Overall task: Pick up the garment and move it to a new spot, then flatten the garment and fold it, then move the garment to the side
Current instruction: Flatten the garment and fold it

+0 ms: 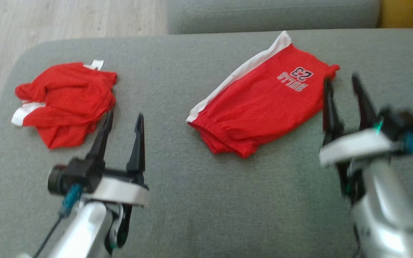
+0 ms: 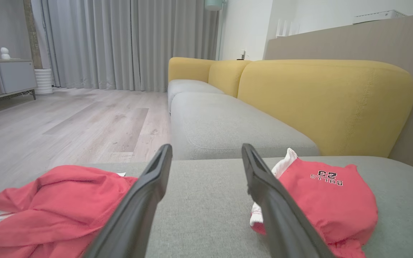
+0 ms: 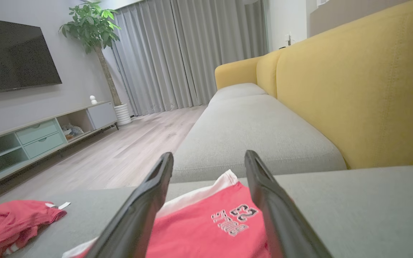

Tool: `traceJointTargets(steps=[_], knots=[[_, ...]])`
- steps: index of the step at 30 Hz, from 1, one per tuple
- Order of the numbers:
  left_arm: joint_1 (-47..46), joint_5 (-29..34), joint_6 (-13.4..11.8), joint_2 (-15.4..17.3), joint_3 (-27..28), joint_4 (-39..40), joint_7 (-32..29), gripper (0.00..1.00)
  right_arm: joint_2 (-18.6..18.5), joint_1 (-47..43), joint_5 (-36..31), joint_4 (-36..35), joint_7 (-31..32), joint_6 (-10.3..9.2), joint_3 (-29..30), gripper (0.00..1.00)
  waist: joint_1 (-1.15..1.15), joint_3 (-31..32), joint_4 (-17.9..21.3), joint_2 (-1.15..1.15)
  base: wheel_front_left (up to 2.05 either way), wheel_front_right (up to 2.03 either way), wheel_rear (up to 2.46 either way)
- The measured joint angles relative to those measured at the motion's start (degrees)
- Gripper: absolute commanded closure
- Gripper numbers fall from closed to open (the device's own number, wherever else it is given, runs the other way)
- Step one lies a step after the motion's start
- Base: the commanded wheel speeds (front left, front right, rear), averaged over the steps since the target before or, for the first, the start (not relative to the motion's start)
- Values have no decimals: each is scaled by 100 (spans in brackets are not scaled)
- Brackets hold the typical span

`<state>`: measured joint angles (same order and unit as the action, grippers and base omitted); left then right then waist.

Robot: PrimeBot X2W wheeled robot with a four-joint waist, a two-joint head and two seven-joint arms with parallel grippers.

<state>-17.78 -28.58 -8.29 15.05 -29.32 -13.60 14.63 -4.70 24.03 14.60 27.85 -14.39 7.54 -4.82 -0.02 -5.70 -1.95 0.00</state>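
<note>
Left gripper (image 1: 125, 114): fingers spread, nothing between them. A crumpled red garment (image 1: 65, 102) lies on the grey cushion (image 1: 206, 200) just ahead of this gripper and to its left, with its near edge close by the left fingertip. Whether they touch cannot be told.

Right gripper (image 1: 341, 79): fingers spread, empty. The folded red shorts (image 1: 260, 100) lie flat ahead of its fingers and stretch away to their left, with the printed corner nearest the fingertips.
</note>
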Motion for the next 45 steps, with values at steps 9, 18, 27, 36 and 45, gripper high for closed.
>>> traceJointTargets(steps=[9,18,27,36,45], knots=[[840,382,410,-433,599,-102,0,0,142,-1582,140,-877,1,0,19,0,2,77,97,0,0,0,0],[782,726,787,-689,884,-253,0,0,181,-1423,41,-951,247,0,43,0,1,-137,-16,0,0,0,0],[99,954,1066,-949,910,-311,0,0,-209,463,-554,-202,1397,0,907,0,3,-887,-343,0,0,0,0],[-208,1100,1244,-1168,914,-460,0,0,-539,1992,-1462,1574,2316,0,2372,0,3,-1501,-880,0,0,0,0],[-356,1154,1386,-1223,984,-523,0,0,-699,2569,-2382,2449,2313,0,3314,0,2,-1797,-1182,0,0,0,0]])
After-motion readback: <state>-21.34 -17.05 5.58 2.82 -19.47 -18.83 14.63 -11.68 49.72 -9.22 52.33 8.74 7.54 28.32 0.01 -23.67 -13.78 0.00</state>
